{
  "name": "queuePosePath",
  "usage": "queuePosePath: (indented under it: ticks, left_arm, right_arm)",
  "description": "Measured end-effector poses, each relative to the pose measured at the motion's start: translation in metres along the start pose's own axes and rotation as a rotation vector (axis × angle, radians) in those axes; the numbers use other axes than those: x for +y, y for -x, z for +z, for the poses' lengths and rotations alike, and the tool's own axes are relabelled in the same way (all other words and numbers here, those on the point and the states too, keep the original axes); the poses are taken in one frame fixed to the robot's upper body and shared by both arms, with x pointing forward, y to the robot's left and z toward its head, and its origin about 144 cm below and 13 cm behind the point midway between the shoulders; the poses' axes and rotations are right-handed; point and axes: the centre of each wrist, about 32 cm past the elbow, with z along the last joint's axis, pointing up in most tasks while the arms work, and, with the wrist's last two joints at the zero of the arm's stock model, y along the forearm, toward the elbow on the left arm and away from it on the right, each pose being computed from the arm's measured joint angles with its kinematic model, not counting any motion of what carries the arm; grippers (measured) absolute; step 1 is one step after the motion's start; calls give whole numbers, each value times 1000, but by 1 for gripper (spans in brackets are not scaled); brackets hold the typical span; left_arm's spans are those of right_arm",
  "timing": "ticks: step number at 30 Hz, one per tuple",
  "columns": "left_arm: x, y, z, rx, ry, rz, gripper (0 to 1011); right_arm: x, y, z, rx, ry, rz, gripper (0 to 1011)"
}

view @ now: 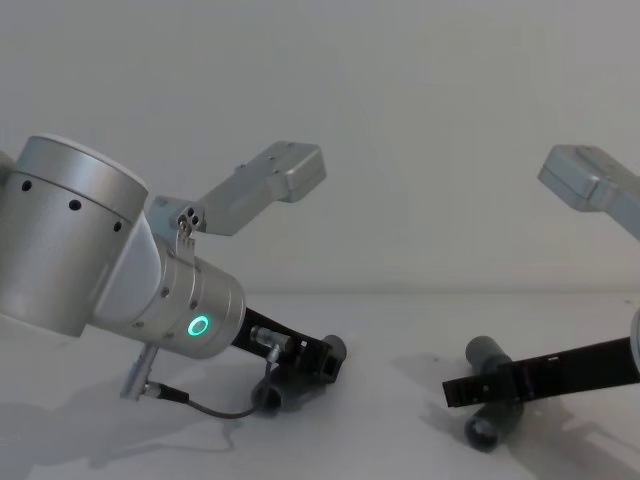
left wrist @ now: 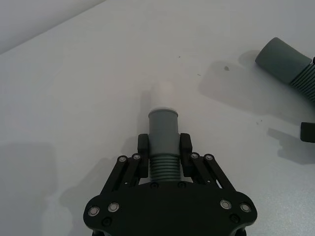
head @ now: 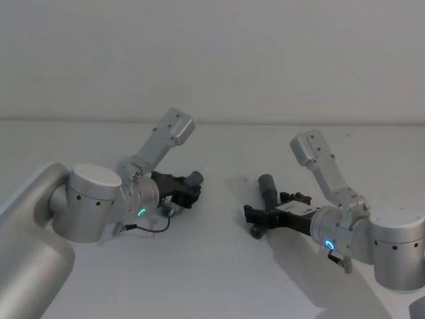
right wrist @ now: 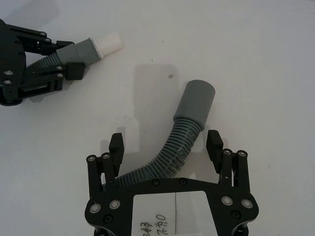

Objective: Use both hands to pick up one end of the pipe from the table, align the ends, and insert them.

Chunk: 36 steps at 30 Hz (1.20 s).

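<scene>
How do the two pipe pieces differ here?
The left pipe piece ends in a narrower white tip; the right pipe piece ends in a plain grey collar. The left gripper is clamped on the left piece; the right gripper stands open around the right one. Both are grey and ribbed.

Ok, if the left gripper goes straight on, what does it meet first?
Probably only bare table: the left gripper carries its pipe in front, and the other pipe lies off to one side.
</scene>
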Motion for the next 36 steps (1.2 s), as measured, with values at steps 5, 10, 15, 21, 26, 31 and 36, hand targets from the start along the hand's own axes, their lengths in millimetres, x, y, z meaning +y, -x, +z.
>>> queuePosePath:
  ticks: [5,10,15,21,26,31,36]
  left_arm:
    - [0,0,0,0,0,0,357]
    - [0,0,0,0,0,0,357]
    - [0,0,0,0,0,0,357]
    - [0,0,0,0,0,0,357]
    - [0,0,0,0,0,0,357]
    - [0,0,0,0,0,0,357]
    - [0,0,0,0,0,0,357]
  right_arm:
    - [0,0,0,4,3,-1,870]
    - [0,0,0,5,4,0,747]
    - [0,0,0,7,5,0,600]
    - [0,-1,0,8,5,0,386]
    - [0,-1,0,9,5,1,263]
    - [0,-1,0,9,5,1,263]
    - [0,-1,0,9,5,1,263]
